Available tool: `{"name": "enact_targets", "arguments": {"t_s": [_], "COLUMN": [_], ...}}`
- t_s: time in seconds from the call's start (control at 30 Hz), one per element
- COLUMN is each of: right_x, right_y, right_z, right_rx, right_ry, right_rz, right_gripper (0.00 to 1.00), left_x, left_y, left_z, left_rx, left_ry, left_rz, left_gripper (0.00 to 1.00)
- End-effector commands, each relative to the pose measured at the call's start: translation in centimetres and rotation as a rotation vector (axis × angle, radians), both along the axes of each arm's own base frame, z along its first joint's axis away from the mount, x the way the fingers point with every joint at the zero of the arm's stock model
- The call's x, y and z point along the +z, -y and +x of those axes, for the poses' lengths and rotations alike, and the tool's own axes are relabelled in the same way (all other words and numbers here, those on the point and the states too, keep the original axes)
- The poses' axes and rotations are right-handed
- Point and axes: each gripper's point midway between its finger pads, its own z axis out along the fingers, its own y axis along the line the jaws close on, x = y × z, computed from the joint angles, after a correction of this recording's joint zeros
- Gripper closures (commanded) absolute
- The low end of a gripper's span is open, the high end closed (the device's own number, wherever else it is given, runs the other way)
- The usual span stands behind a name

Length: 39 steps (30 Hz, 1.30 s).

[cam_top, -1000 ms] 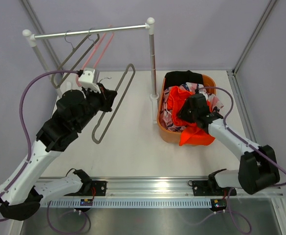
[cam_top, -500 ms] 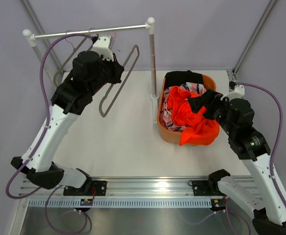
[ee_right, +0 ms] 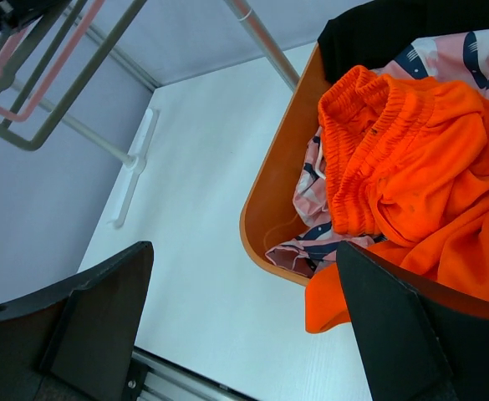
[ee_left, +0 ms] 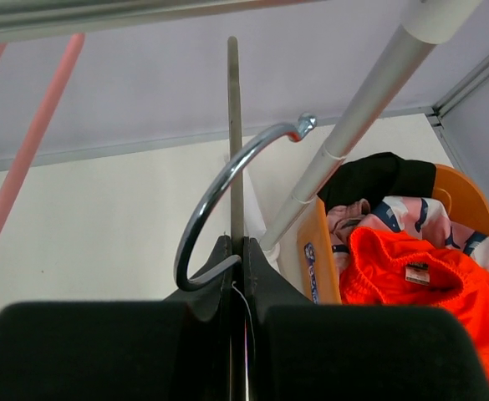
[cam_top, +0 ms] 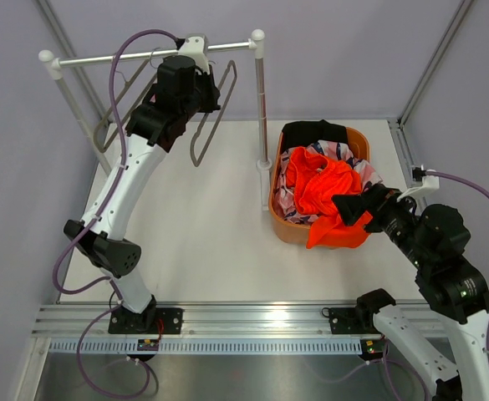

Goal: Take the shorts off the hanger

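Three shorts lie heaped in the orange basket (cam_top: 287, 232): the orange shorts (cam_top: 328, 188) on top and spilling over the near rim, the pink printed shorts (cam_top: 346, 153) beneath, the black shorts (cam_top: 315, 131) at the far end. My left gripper (ee_left: 237, 246) is shut on a bare grey hanger (cam_top: 213, 117), held up at the rail (cam_top: 102, 58); its metal hook (ee_left: 219, 180) curves just under the bar. My right gripper (ee_right: 242, 251) stands open and empty near the basket's front right corner, apart from the orange shorts (ee_right: 411, 159).
Another grey hanger (cam_top: 114, 113) and a pink hanger (ee_left: 27, 159) hang on the rail's left part. The rail's right post (cam_top: 262, 100) stands close to the left of the basket. The metal mounting strip (cam_top: 252, 322) runs along the near table edge.
My left arm moved the grey hanger level over the table to the rail. My right gripper opened, let go of the orange shorts and drew back to the basket's near right.
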Motion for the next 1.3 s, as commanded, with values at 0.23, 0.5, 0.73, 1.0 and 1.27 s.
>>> {"name": "enact_targets", "arguments": {"t_s": [0.23,0.5,0.73,1.0,1.27], "right_x": [-0.4,0.0,0.3,0.4,-0.1], "right_y": [-0.7,-1.3,-1.5,-1.5,-1.5], "right_z": [-1.2,-1.2,-1.4,-1.7,-1.7], "right_rx": [0.085,0.124,0.140,0.154,0.161], "right_ry": [0.015,0.026,0.036,0.045,0.039], "right_rz": [-0.043,-0.047,-0.059,-0.069,-0.081], "right_gripper": [0.01,0.00,0.00,0.01,0.01], "left_x": [6.8,7.8,7.9,6.7,5.8], "left_y": [-2.5,-3.1,-3.2,-3.1,-3.2], "left_z": [2.5,4.3,5.8,7.6,8.8], "left_rx": [0.182,0.253,0.305,0.350,0.369], "left_ry": [0.254,0.296,0.323,0.322,0.325], "left_rz": [-0.080,-0.058,-0.080,-0.073,-0.048], "left_gripper": [1.00,1.00,1.00,1.00,1.00]}}
